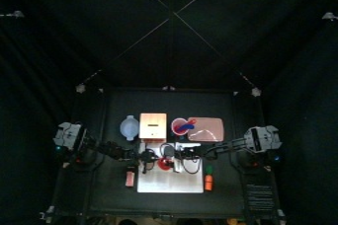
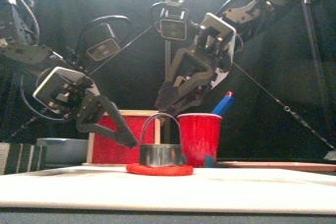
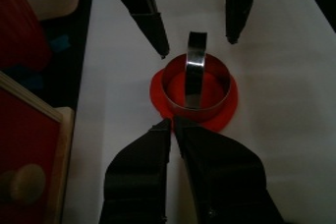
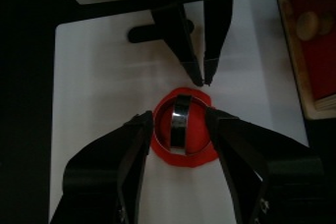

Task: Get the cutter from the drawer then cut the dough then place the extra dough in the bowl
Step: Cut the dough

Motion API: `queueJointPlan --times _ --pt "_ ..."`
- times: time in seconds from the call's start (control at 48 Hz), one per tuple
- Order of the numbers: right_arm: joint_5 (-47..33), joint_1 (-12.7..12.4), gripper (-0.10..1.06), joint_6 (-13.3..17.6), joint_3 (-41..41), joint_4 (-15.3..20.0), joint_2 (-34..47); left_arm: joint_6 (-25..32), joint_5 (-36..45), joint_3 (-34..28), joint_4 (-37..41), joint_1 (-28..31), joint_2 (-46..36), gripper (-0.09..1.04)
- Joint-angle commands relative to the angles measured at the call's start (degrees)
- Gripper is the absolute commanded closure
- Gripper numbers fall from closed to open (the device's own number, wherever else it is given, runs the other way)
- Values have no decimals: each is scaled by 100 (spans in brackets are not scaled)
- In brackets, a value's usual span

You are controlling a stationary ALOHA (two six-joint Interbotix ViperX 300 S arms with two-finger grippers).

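Above cutter (image 2: 161,141): right hand (image 4: 178,120) is hanging over it with jaws spread, blocking descent.
Left of dough (image 2: 159,169): left hand (image 3: 172,128) is crowding the rim, jaws together.
Rear: red cup (image 2: 199,138) and wooden box (image 2: 118,140) are walling off approach.
Front: white board (image 2: 171,184) is lying bare, giving access.

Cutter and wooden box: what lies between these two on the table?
In the left wrist view, only the red rim of the dough and bare white board lie between the cutter and the wooden box; no loose thing.
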Motion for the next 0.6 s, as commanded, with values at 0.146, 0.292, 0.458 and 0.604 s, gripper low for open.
queueJointPlan --times 0.146,0.292,0.458,0.604 --pt "492 -62 14 62 -334 88 -220 -9 -211 -97 -18 -18 132 43" --pt "571 -62 14 246 -378 -18 -149 0 -211 -220 -18 -70 290 43" --pt "606 -62 14 343 -396 -149 -88 0 -202 -281 -18 -88 352 43" --pt "615 -62 14 343 -396 -158 -62 -18 -185 -290 -18 -167 325 43"
